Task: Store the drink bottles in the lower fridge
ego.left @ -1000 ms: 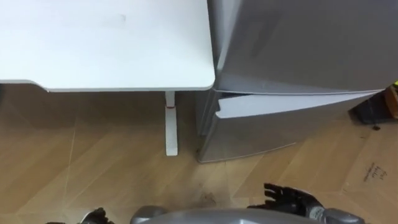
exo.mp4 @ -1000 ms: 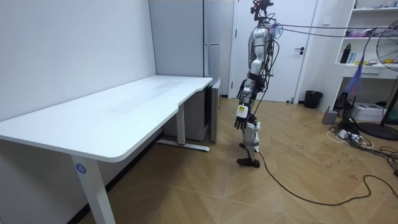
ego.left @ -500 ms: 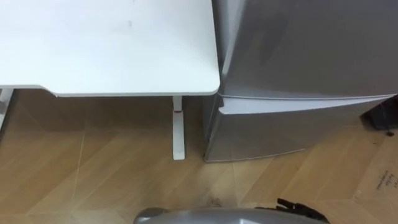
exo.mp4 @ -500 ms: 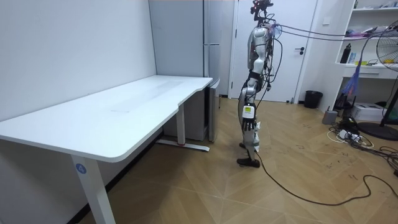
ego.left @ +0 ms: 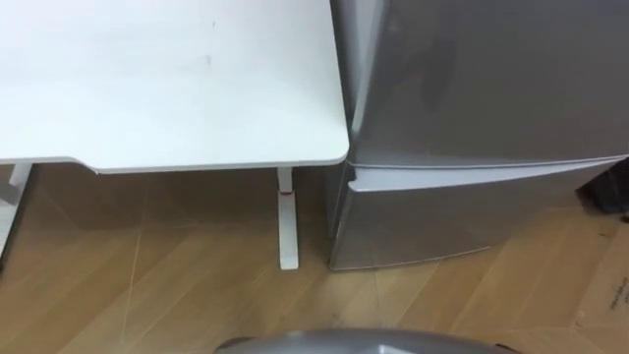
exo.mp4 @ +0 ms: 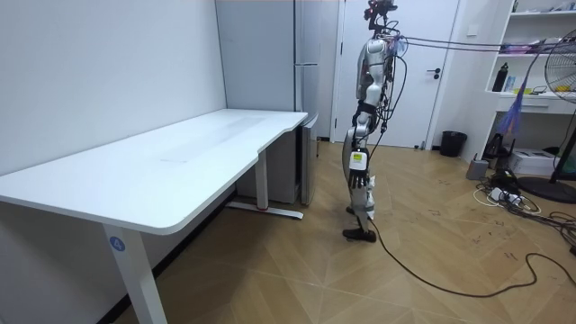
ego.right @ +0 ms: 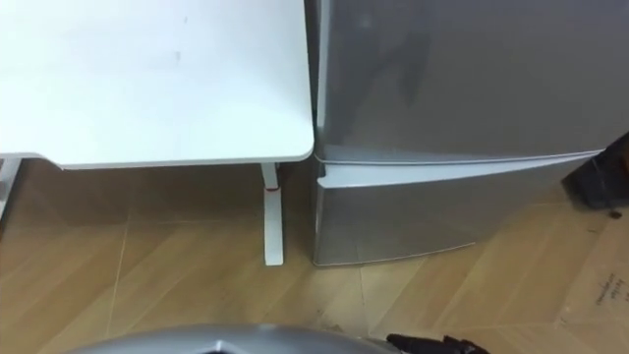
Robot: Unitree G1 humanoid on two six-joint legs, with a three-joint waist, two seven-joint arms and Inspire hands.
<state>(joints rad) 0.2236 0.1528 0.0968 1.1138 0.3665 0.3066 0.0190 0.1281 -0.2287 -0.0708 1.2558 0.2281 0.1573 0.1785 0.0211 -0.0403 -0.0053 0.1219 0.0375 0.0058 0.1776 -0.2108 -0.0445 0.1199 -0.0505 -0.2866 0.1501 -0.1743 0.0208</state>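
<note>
The silver fridge (ego.left: 482,79) stands straight ahead of me, right of the white table (ego.left: 167,88). Its lower door (ego.left: 442,221) leaves a thin white strip showing along its top edge, so it looks almost closed. My right hand (ego.right: 437,344) shows as dark, straight fingers at the bottom edge of the right eye view, well short of the fridge and empty. In the room view I stand upright facing the fridge (exo.mp4: 306,99), with my left hand (exo.mp4: 360,180) hanging at my side.
The table's corner nearly touches the fridge's left side, and its white leg (ego.left: 287,221) stands on the wooden floor close by. A dark object (ego.left: 609,187) lies right of the fridge. Open floor lies behind me.
The white gap above the lower door has narrowed as the door swung towards shut. My right hand has dropped lower and my left arm has barely moved. The view shifted slightly.
</note>
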